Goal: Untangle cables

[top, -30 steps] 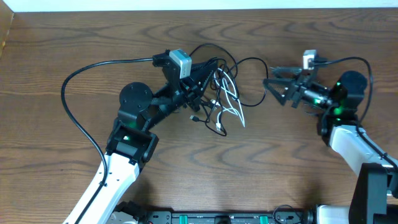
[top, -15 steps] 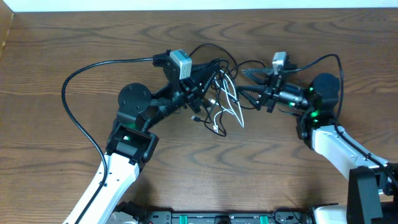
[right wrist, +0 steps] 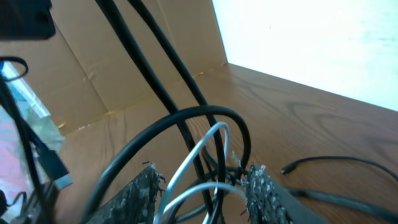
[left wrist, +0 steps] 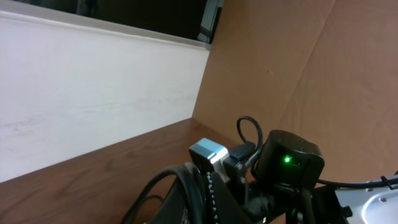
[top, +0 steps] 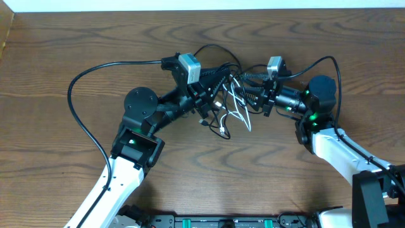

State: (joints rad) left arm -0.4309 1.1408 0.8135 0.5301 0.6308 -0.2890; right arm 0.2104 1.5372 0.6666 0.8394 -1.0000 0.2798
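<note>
Overhead, the cables (top: 226, 95) hang as one knot from the left claw, above the middle of the surface (top: 76, 38), between the two arms. Most strands are thin and black and loop out toward the far side. A white cable (top: 239, 113) winds through them in several bends and trails toward the near side, where a small plug end (top: 225, 132) hangs loose. No strand lies apart from the rest; all cross one another in the same clump.

The step in hand looks like taking a second grip so the knot can be drawn apart. The right claw (top: 249, 93) is at the knot's right edge. In the right wrist view its fingers (right wrist: 142, 193) stand spread, with a bend of the white cable and a black loop (right wrist: 193, 115) passing between them, and neither pad visibly presses a strand. The left claw (top: 209, 94) is pressed together and buried in the knot's left side. It holds the knot up, though the left wrist view shows only dark strands at its lower edge and the other arm beyond.

The next move calls for the right claw to pinch one strand only, the white one being the easiest to single out. It would then draw that strand slowly away to the right while the left side anchors the clump. Catching the black loop as well would likely tighten the knot.
</note>
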